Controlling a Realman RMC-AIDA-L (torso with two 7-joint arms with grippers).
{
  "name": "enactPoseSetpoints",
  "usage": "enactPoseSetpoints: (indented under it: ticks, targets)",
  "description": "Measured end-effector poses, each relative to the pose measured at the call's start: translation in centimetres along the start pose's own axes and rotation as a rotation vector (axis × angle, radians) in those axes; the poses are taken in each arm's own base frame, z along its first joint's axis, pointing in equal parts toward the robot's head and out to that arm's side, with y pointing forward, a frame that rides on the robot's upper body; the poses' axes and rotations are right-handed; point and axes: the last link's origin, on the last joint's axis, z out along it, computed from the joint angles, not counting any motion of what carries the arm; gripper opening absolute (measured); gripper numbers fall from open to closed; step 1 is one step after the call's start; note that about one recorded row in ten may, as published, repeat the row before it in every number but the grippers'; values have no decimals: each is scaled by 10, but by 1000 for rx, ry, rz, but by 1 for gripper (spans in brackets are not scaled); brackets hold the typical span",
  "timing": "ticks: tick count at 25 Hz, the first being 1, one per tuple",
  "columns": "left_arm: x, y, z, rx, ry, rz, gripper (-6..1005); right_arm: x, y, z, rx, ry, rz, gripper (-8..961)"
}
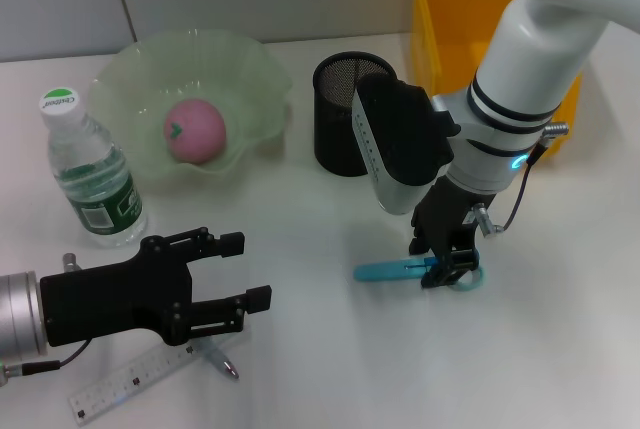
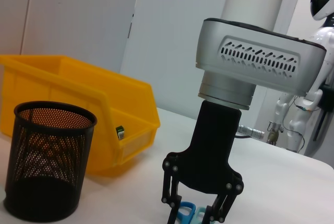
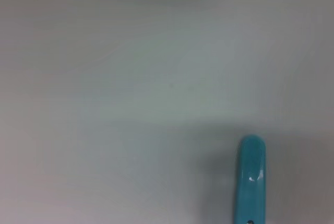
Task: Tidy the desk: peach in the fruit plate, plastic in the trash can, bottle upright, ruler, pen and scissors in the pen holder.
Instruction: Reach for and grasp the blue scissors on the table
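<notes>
The right gripper [image 1: 446, 261] is down on the worktop [image 1: 560, 349] over the blue scissors [image 1: 395, 270], its fingers [image 2: 172, 195] set narrowly either side of the handle end — whether they already pinch it I cannot tell. The sheathed blade end sticks out from between the fingers, away from the handle loops, and lies flat. Scissors of this kind are likely light and stiff, with smooth plastic that may slip; a hold just ahead of the loops, across the thick part, looks soundest, so the blade end can swing down into the pen holder [image 1: 344, 114], which stands beyond the fingers, beside the yellow bin [image 1: 440, 19].

The left gripper [image 1: 225, 281] hovers with fingers wide — the pen [image 1: 222, 361] and ruler [image 1: 130, 382] lie just beneath them. The peach [image 1: 195, 130] sits in the fruit plate [image 1: 255, 69]; the bottle [image 1: 92, 171] stands upright.
</notes>
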Motion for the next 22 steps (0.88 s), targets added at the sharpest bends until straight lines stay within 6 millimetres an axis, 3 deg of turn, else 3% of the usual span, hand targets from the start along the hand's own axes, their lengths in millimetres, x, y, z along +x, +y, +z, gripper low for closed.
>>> enactPoseSetpoints:
  ticks: [22]
  targets:
    - [2,-1,1,-6,0,-6,774,-2,0,1,1,5,-8,357]
